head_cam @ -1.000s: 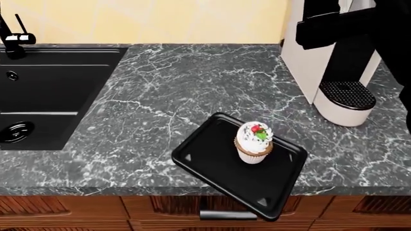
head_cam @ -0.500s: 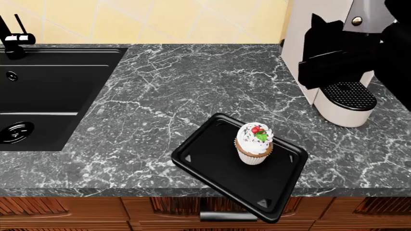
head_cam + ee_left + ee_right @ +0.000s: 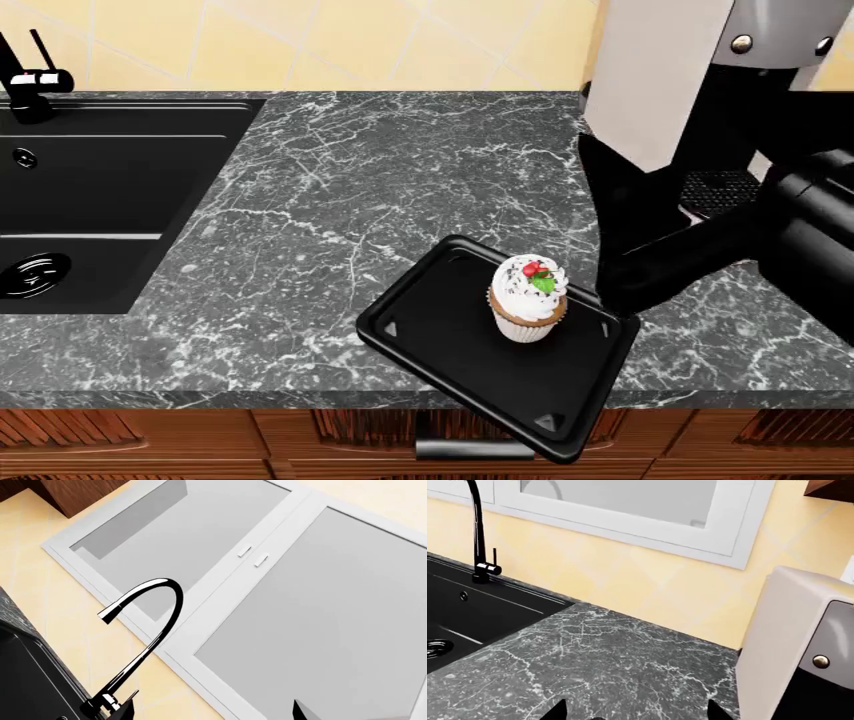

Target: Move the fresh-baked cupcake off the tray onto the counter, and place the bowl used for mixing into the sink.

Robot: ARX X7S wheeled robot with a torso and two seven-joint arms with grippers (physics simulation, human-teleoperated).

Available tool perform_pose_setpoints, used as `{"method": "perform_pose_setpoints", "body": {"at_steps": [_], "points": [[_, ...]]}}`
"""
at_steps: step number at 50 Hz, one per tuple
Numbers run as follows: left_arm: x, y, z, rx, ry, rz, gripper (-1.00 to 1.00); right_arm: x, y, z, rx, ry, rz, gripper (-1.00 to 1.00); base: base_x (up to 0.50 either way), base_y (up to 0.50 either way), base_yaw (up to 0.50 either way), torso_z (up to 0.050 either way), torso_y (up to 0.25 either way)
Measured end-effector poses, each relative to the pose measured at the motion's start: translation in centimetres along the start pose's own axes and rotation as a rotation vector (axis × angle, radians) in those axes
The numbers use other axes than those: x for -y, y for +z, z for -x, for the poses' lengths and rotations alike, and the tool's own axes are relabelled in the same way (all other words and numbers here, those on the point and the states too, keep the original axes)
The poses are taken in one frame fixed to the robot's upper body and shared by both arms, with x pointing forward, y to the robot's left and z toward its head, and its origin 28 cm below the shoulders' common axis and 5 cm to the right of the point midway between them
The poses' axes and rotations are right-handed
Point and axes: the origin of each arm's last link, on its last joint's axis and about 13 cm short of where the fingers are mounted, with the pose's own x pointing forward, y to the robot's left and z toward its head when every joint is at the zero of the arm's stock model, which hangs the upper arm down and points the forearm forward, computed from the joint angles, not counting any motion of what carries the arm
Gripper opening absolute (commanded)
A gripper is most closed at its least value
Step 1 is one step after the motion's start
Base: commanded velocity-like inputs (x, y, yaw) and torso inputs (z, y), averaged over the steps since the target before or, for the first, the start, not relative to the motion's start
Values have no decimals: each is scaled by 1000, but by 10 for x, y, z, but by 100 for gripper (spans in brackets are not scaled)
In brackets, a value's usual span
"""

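Head view: the cupcake (image 3: pixel 529 298), white-frosted with red berries and a green leaf, stands upright on the black tray (image 3: pixel 441 340), toward the tray's far right part; the tray lies skewed on the counter (image 3: pixel 400 180), its near corner overhanging the counter's front edge above the wooden drawer fronts (image 3: pixel 160 440); the sink (image 3: pixel 94 200) is let into the counter's left end, with a round drain (image 3: pixel 30 272) near its front and the faucet (image 3: pixel 30 80) base at its back edge; the coffee machine (image 3: pixel 667 80) stands at the counter's right rear; the right arm (image 3: pixel 747 240) reaches in from the right edge, its dark forward part hanging just beside the tray's right corner, close to the cupcake but apart from it; the bowl does not show in any view; right wrist view: two dark fingertips (image 3: pixel 557 711) of the right gripper (image 3: pixel 637 714) stand wide apart over bare marble, nothing between them; left wrist view: the left gripper (image 3: pixel 213 711) shows only two fingertips set well apart, empty, against the curved faucet and white-framed window (image 3: pixel 280 590)
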Motion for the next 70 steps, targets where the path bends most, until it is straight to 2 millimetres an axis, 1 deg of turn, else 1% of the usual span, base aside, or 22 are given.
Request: {"method": "perform_pose_setpoints", "body": {"at_steps": [28, 52, 70], "points": [[0, -1, 0, -2, 2, -2, 100, -8, -24, 9, -21, 175, 6, 100, 0, 0, 0, 0, 0], [0, -2, 0, -4, 1, -4, 100, -14, -47, 1, -48, 238, 3, 100, 0, 0, 0, 0, 0], [1, -1, 0, -5, 0, -5, 100, -16, -57, -4, -64, 252, 2, 100, 0, 0, 0, 0, 0]]}}
